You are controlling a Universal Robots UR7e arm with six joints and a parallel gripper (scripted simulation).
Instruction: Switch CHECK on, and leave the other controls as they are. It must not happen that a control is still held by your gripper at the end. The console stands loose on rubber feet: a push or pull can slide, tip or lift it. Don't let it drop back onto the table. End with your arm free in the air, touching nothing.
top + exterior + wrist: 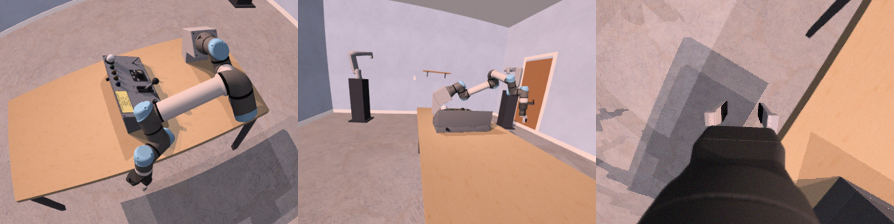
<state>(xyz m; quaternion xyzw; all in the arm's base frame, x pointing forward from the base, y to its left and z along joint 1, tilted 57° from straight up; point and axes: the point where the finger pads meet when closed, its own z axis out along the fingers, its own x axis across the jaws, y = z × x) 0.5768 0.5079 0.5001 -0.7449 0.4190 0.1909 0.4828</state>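
- Gripper point(144, 187) hangs past the near edge of the table point(58, 141), out over the floor point(205, 190), with its fingers pointing down.
- Fingers stand wide apart with nothing between them. The hand is let go and carries nothing.
- Console point(129, 115) sits on the table, well apart from the gripper. It lies back across the table edge from the hand, toward the middle of the table and the arm's base block point(190, 44).
- Long side of the console runs from the white ball knob point(110, 58) at the far end to the end near the arm's wrist joint. That near end is the one closest to the gripper.
- Face of the console shows a row of small round buttons point(115, 77), a black lever point(155, 81), a dark switch block point(138, 75) and a yellow label point(125, 101).
- Words on the panel are too small to read, so I cannot tell which control is CHECK.
- In the wrist view only a dark corner of the console point(846, 197) peeks in at the bottom right, so the camera looks mostly at the floor.
- My guess is the hand must come up and swing back over the table to get above the panel.
- A soft, straight push looks safest, since the console stands loose and could slide or tip.
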